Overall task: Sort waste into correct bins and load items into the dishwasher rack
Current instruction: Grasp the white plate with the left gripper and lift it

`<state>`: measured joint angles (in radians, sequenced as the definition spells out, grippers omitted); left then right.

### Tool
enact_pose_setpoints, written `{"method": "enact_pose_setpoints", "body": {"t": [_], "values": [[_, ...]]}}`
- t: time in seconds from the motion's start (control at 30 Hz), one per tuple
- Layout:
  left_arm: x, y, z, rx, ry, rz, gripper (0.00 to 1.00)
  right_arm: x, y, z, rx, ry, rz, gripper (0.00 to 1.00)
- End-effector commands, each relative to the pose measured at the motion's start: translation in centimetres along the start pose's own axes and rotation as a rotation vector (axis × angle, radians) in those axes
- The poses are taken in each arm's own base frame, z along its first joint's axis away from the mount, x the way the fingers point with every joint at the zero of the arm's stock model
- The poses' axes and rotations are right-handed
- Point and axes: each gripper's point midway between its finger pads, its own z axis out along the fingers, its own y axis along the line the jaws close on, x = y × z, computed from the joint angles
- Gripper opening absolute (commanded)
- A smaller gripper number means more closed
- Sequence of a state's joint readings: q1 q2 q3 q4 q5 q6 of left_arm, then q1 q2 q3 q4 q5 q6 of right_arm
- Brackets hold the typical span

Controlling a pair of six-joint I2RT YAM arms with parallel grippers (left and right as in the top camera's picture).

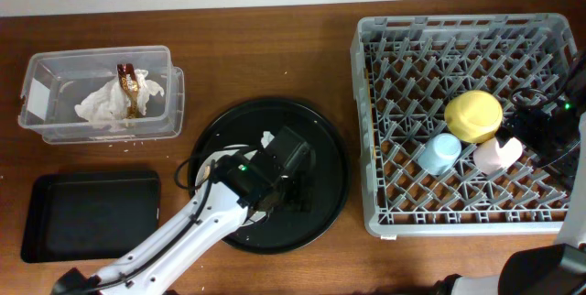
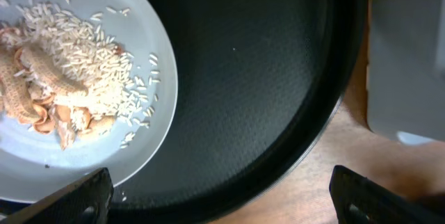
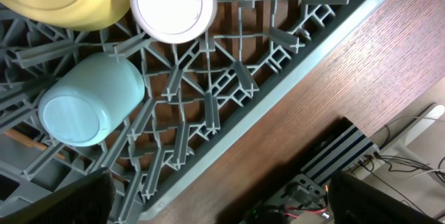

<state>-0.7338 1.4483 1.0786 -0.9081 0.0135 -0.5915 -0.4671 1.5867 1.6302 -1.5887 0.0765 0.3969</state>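
Plate [image 2: 149,15] with peanut shells and rice [image 2: 52,88] is seated on the round tray [image 2: 264,78], so the left gripper [image 2: 222,200] is held over it, spread wide, nothing gripped; scraps are presumably to be binned first. Right of the round tray, bowl [image 1: 473,115], blue cup [image 1: 439,153] and pink cup [image 1: 497,153] are set in the rack [image 1: 458,224]; the right gripper [image 3: 222,200] is hung above them, wide open, empty.

You have 1 large round black tray [image 1: 325,171] sitting on the brown wooden table [image 1: 256,57]; past the table's edge you see loose cables [image 3: 417,120].

Left arm [image 1: 179,233]: white links, black cables, black wrist module, green indicator light. Right arm [image 1: 542,130]: black, green light.
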Motion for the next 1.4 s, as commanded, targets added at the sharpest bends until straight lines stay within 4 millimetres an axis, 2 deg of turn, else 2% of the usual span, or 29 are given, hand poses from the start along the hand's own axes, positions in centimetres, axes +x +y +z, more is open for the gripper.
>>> {"method": "enact_pose_setpoints", "body": {"t": [0.0,0.03,0.1,0.13,0.17,0.2,0.27,0.3,0.37,0.43,0.5,0.7,0.73,0.77,0.8,0.9,1.07,1.2,1.27,1.37], "values": [[-2.2,3.1,1.0,-0.203,-0.102,-0.016,0.99,0.1,-0.1,0.0,-0.002,0.0,0.017,0.99],[-2.2,3.2,1.5,-0.214,-0.095,-0.006,0.98,0.1,-0.1,0.0,-0.002,0.0,0.017,0.99],[-1.2,3.7,3.8,-0.255,-0.001,0.116,0.98,0.1,-0.1,0.0,-0.002,0.0,0.017,0.99],[-0.6,4.0,5.0,-0.275,0.041,0.12,0.93,0.1,-0.1,0.0,-0.002,0.0,0.017,0.99],[-0.5,4.1,5.8,-0.285,0.058,0.122,0.83,0.1,-0.1,0.0,-0.002,0.0,0.017,0.99],[-0.5,4.1,6.2,-0.287,0.06,0.122,0.79,0.1,-0.1,0.0,-0.002,0.0,0.017,0.99],[-1.1,3.7,7.5,-0.283,0.05,0.14,0.63,0.1,-0.1,0.0,-0.002,0.0,0.017,0.99],[-1.1,3.6,8.2,-0.285,0.052,0.14,0.63,0.1,-0.1,0.0,-0.002,-0.001,0.017,0.99],[-0.4,3.5,9.3,-0.298,0.082,0.159,0.52,0.1,-0.1,0.0,-0.002,0.0,0.017,0.98],[0.4,2.4,10.4,-0.314,0.085,0.217,0.52,0.1,-0.1,0.0,-0.002,0.0,0.017,0.99],[0.5,2.6,10.7,-0.354,0.074,0.236,0.49,0.1,-0.1,0.0,-0.002,-0.001,0.017,0.99],[0.4,3.0,11.5,-0.383,0.07,0.238,0.18,0.1,-0.1,0.0,-0.002,0.0,0.017,0.99],[0.4,3.1,11.5,-0.384,0.072,0.239,0.16,0.1,-0.1,0.0,-0.002,0.0,0.017,0.99],[0.6,3.2,11.4,-0.389,0.079,0.24,0.07,0.1,-0.1,0.0,-0.002,0.0,0.017,0.99],[0.8,3.4,11.2,-0.397,0.092,0.242,0.01,0.1,-0.1,0.0,-0.002,0.0,0.017,0.99],[0.8,3.6,10.6,-0.421,0.105,0.219,0.01,0.1,-0.1,0.0,-0.002,0.0,0.017,0.99],[-0.9,2.9,7.2,-0.461,0.1,0.12,0.01,0.1,-0.1,0.0,-0.002,0.0,0.017,0.99],[-2.6,3.9,3.4,-0.436,0.041,0.006,0.01,0.1,-0.1,0.0,-0.002,0.0,0.017,0.99],[-4.3,6.8,0.0,-0.416,-0.02,-0.111,0.01,0.1,-0.1,0.0,-0.002,0.0,0.017,0.99],[-5.6,11.5,-3.9,-0.416,-0.085,-0.277,0.01,0.1,-0.1,0.0,-0.002,0.0,0.017,0.99]]}}
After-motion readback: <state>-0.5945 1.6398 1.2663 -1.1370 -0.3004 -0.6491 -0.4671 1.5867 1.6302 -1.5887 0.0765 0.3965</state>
